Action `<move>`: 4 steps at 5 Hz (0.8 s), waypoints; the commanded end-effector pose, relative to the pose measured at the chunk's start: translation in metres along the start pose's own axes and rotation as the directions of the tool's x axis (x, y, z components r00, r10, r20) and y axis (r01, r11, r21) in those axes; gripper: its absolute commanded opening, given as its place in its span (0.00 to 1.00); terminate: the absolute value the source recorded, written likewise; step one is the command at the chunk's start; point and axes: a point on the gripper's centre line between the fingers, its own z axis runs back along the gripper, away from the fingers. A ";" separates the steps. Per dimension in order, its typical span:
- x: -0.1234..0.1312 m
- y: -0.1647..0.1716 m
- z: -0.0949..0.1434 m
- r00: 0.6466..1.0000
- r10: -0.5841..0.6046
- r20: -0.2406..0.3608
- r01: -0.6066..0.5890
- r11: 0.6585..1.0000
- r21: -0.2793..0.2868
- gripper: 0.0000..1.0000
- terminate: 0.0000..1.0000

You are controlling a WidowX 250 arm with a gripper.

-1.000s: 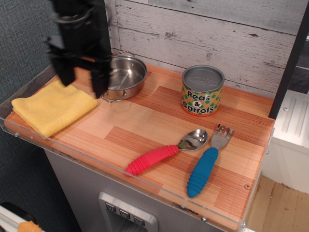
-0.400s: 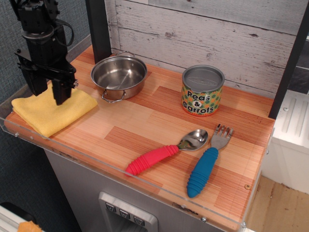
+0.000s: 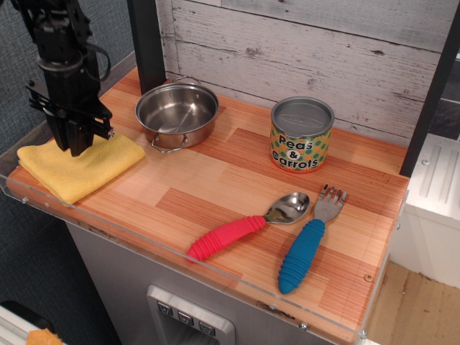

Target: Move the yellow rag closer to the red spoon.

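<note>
The yellow rag lies flat, folded square, at the left end of the wooden counter. My black gripper stands straight down on the rag's back part, with its fingers drawn together and pinching the cloth. The red spoon lies at the front middle of the counter, well to the right of the rag, with its metal bowl pointing back right.
A steel pot stands just right of the gripper at the back. A "Peas & Carrots" can stands at the back middle. A blue-handled fork lies beside the spoon. A clear plastic rim edges the front and left.
My gripper moved left from the pot to over the rag, came down onto it, and its fingers, apart before, have closed together on the cloth. The rag has not moved.
</note>
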 end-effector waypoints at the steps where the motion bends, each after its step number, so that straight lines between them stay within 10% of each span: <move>1: 0.005 0.007 -0.006 0.999 0.023 0.046 -0.024 0.999 0.027 0.00 0.00; 4: -0.010 -0.021 -0.003 0.982 0.186 0.027 -0.185 0.981 -0.055 0.00 0.00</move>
